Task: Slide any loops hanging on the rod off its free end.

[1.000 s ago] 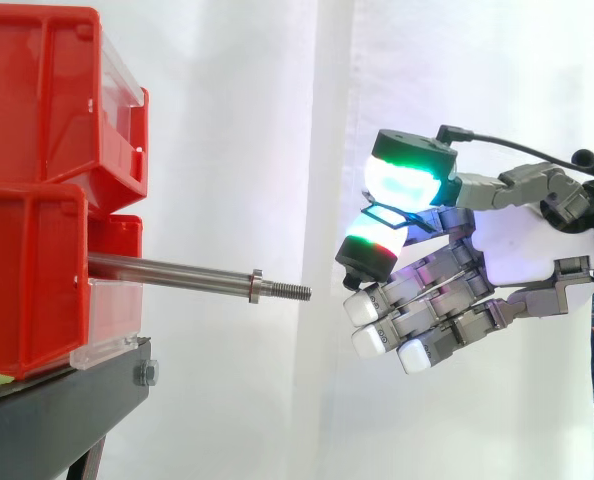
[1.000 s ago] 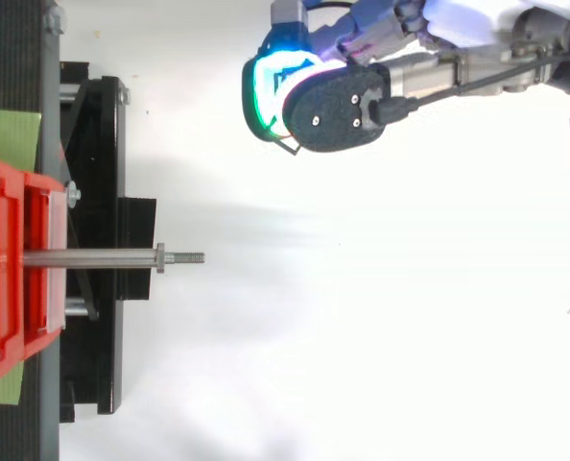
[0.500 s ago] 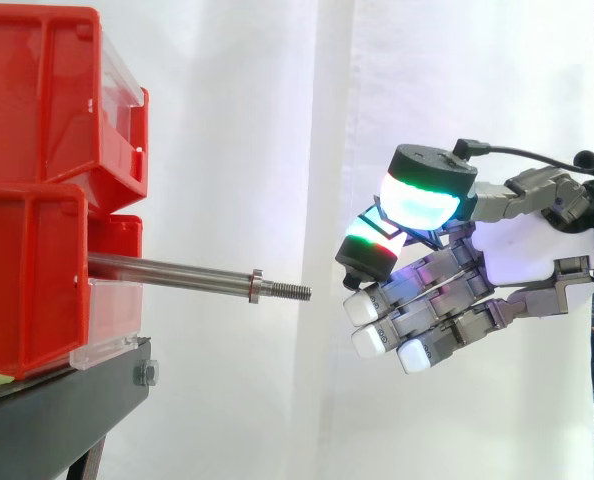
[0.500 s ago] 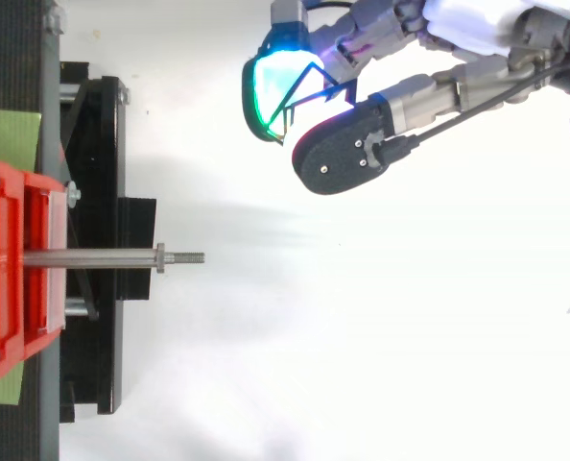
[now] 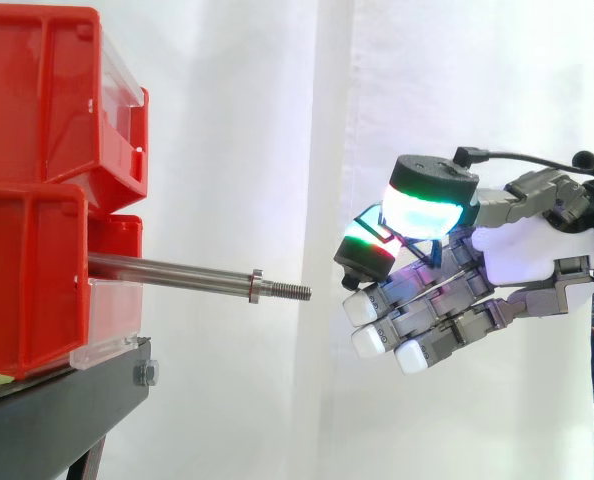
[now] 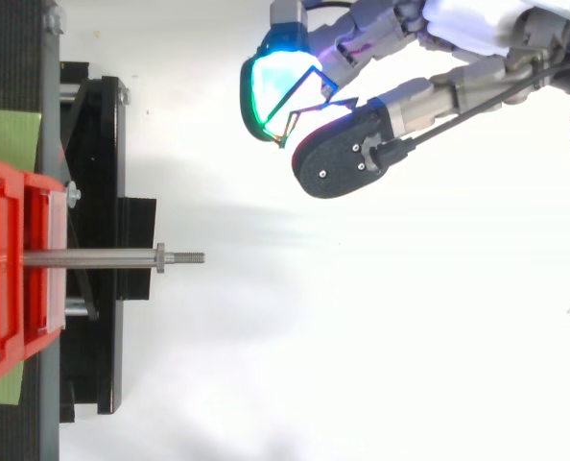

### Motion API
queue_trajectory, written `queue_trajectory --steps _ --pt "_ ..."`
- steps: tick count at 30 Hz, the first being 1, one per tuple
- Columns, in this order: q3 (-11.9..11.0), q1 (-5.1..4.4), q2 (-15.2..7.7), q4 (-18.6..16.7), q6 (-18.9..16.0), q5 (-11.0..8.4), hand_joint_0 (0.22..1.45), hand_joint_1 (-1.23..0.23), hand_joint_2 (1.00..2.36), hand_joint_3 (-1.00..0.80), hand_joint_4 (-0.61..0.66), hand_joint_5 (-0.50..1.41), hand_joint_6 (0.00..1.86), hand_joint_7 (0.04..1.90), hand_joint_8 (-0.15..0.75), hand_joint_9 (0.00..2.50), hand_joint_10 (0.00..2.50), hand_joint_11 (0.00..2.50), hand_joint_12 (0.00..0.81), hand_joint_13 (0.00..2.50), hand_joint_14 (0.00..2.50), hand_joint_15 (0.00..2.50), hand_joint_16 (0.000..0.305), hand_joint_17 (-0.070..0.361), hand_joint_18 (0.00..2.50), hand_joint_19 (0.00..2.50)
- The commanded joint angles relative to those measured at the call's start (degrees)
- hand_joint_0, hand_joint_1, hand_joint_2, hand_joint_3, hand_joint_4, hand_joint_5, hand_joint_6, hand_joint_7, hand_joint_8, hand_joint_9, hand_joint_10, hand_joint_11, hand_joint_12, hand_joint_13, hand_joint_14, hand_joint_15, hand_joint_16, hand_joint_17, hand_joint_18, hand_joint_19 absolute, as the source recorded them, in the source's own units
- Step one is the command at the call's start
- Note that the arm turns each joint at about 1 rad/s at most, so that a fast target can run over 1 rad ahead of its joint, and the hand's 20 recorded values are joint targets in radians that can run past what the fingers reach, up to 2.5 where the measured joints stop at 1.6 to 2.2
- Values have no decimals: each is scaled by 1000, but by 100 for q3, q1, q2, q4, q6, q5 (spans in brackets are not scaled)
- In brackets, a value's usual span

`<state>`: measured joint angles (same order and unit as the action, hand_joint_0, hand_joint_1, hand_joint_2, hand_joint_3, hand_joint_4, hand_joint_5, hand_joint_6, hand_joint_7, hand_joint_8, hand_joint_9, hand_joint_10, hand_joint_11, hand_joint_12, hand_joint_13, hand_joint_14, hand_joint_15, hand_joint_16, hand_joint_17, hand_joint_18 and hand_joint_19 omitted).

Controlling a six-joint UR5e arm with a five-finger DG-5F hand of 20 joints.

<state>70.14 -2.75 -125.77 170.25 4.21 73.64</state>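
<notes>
A bare steel rod (image 5: pixel 177 271) sticks out level from the stacked red bins (image 5: pixel 32 250), and nothing hangs on it. Its threaded free end (image 5: pixel 289 290) points at my hand (image 5: pixel 517 250), which floats a short way to the right at about the same height. From above, the hand (image 6: pixel 347 158) sits off to one side of the rod's (image 6: pixel 93 257) line. Its fingers are curled. A thin blue loop (image 6: pixel 302 88) sits between the thumb and a green-glowing fingertip pad (image 6: pixel 266 91), clear of the rod.
The bins rest on a black stand (image 5: pixel 67 400) at the left. A white curtain hangs behind everything. A green patch (image 6: pixel 7 139) lies on the stand under the bins in the top view. Open space lies between the rod's tip and the hand.
The thumb has swung off the glowing fingertip pad and a gap has opened, with the blue loop showing across it. The rest of the hand and the rod have stayed put.
</notes>
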Motion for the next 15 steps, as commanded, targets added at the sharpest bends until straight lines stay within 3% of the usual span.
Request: queue_trajectory --steps 1,11,15 --pt "0 3 0 0 1 -8 662 -933 1000 -500 128 -183 767 1075 239 781 11 344 328 732 5 137 42 94 708 291" --pt "0 3 0 0 -8 1 585 -858 1000 -500 151 -172 754 1098 251 814 11 349 335 741 5 146 42 94 701 319" --pt "0 3 0 9 -8 1 572 -912 1000 -500 154 -171 747 1108 255 802 11 341 339 739 6 143 43 96 702 303"
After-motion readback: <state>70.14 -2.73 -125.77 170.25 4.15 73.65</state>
